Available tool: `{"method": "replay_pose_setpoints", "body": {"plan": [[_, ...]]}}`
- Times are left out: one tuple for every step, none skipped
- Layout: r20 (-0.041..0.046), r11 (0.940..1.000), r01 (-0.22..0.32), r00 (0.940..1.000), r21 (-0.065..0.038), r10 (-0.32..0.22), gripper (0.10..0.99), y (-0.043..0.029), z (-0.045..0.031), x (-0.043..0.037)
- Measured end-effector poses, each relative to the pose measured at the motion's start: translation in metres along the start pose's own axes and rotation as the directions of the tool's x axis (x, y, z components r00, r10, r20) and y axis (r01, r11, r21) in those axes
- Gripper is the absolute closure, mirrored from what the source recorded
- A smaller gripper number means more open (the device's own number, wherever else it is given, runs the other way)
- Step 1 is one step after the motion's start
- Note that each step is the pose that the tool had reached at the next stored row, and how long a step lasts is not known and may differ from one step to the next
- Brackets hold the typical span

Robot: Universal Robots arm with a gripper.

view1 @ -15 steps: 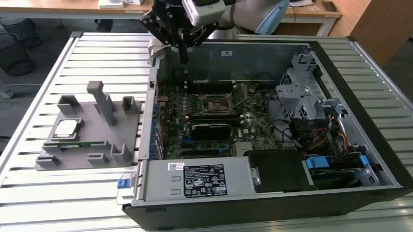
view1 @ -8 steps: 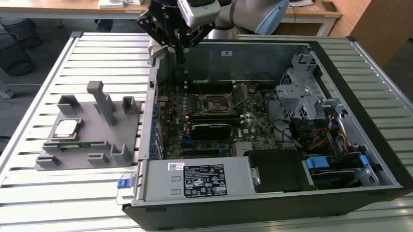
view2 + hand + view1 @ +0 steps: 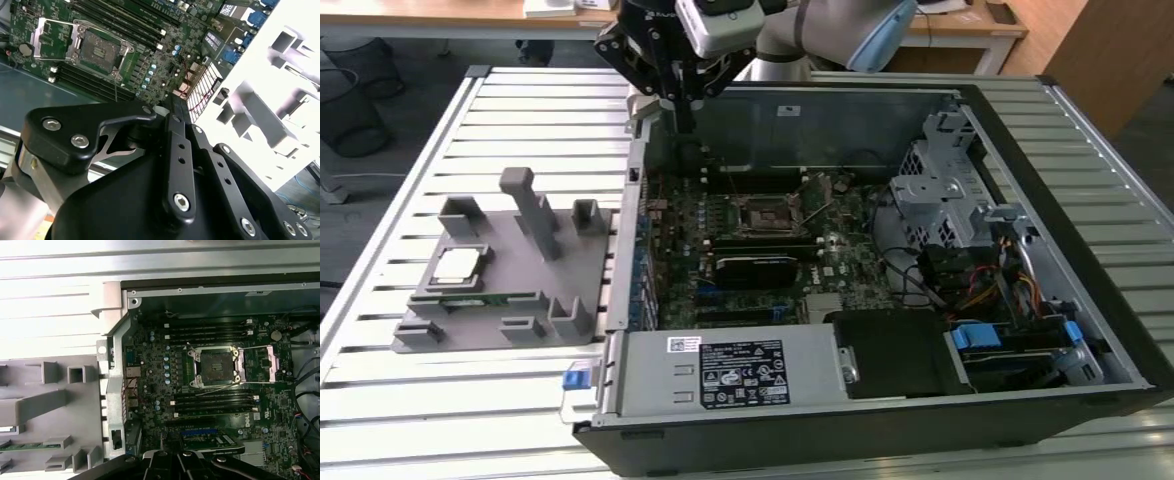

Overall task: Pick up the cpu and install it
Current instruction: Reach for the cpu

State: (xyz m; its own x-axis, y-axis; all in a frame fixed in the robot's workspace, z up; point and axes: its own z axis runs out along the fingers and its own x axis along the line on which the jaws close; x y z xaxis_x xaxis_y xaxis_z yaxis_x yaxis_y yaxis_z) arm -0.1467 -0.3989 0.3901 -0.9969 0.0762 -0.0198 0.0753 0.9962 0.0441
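The cpu [image 3: 458, 263], a small square chip with a silvery top, lies flat on the grey holder [image 3: 494, 320] at the exterior view's left, outside the computer case. My gripper [image 3: 682, 112] hangs over the case's back left corner, well away from the cpu, with its fingers together and nothing between them. The black socket [image 3: 754, 215] sits near the middle of the green motherboard, its metal frame swung open in both wrist views [image 3: 216, 366] [image 3: 97, 47]. In the second wrist view the gripper's black linkages [image 3: 177, 150] are in the foreground.
A long green memory stick [image 3: 474, 297] lies on the holder just in front of the cpu. The open case [image 3: 634, 200] has tall walls, a drive cage [image 3: 947, 170] and cables at the exterior view's right. Grey posts [image 3: 520, 195] rise from the holder. The table is slatted metal [image 3: 534, 110].
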Motion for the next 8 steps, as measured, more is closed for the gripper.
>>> {"method": "replay_pose_setpoints", "body": {"plan": [[-0.0003,1.0000,0.000,1.0000,0.000,0.000,0.980,0.0000,0.0001,0.0007],[-0.0006,1.0000,0.000,1.0000,0.000,0.000,0.980,-0.0001,0.0002,0.0014],[-0.0009,1.0000,0.000,1.0000,0.000,0.000,0.980,-0.0002,0.0003,0.0022],[-0.0012,1.0000,0.000,1.0000,0.000,0.000,0.980,-0.0002,0.0004,0.0029],[-0.0014,1.0000,0.000,1.0000,0.000,0.000,0.980,-0.0003,0.0006,0.0037],[-0.0017,1.0000,0.000,1.0000,0.000,0.000,0.980,-0.0004,0.0007,0.0045],[-0.0020,1.0000,0.000,1.0000,0.000,0.000,0.980,-0.0004,0.0008,0.0053],[-0.0023,1.0000,0.000,1.0000,0.000,0.000,0.980,-0.0005,0.0010,0.0060]]}}
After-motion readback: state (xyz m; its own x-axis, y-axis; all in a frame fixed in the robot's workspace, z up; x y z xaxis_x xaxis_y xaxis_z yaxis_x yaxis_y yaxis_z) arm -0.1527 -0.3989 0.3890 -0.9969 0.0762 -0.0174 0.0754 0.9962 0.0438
